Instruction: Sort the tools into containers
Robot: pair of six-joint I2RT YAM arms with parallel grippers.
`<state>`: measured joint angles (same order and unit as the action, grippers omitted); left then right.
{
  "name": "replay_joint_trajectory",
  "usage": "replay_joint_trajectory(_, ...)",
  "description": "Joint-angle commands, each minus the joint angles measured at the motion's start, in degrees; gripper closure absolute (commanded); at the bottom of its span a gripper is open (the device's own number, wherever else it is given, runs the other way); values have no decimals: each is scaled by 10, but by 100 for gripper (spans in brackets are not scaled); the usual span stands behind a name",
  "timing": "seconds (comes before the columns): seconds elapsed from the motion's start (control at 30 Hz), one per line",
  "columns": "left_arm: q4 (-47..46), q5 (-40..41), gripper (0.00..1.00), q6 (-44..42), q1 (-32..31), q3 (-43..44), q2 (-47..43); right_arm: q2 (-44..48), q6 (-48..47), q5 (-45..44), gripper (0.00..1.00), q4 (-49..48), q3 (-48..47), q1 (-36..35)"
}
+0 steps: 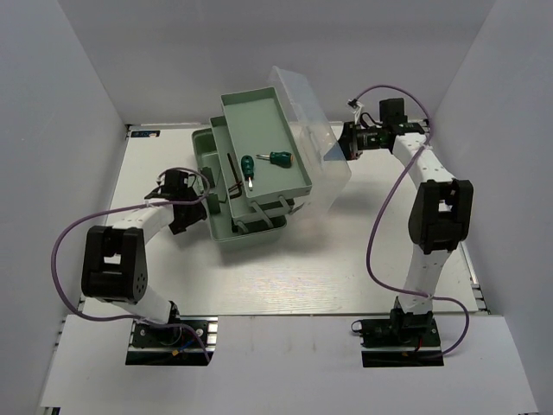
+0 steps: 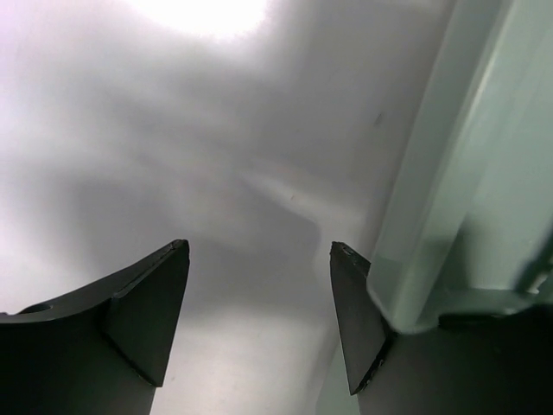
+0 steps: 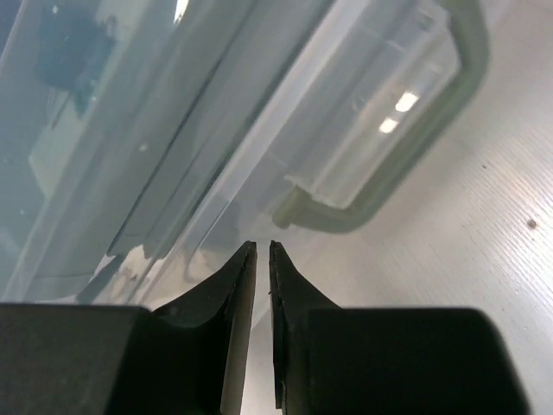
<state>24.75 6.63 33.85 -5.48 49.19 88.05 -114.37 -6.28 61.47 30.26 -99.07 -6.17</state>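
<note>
- The pale green toolbox (image 1: 251, 229) stands mid-worktop (image 1: 302, 277), its translucent lid (image 1: 311, 104) swung open to the toolbox's right side.
- The toolbox's upper tray (image 1: 259, 108) is slid out above the base and tilted across it.
- 2 green-handled screwdrivers lie in that tray, 1 near the middle (image 1: 279, 158) and the other (image 1: 247, 164) just beside it toward the toolbox's left edge.
- A dark hex key (image 1: 233, 177) lies in the toolbox's lower compartment, partly under the tray's left rim; how many keys lie there cannot be told.
- The left pincer (image 1: 197, 216) sits low at the toolbox's left wall, close to the near corner.
- In the left wrist view the left pincer (image 2: 259, 251) has its fingers wide apart with only bare worktop between them. 1 finger (image 2: 354, 320) is at the toolbox's pale green wall (image 2: 449, 173); whether it touches cannot be told.
- The right pincer (image 1: 347, 143) is at the far right of the toolbox, right against the open lid's outer edge.
- In the right wrist view the right pincer (image 3: 263, 246) has its fingers drawn almost together, a thin slit between them and nothing in it. Its tips point at the clear lid, just below the lid's green handle (image 3: 432, 112).
</note>
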Motion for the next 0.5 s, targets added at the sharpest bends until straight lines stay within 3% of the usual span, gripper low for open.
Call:
replay_joint_trajectory(0.0,-61,-47,24,-4,-7,51,5,49,-68,-10,82,77,-14,-27)
replay_joint_trajectory(0.47,-66,-87,25,-41,-7,123,70,103,-148,-95,82,157,-70,-118)
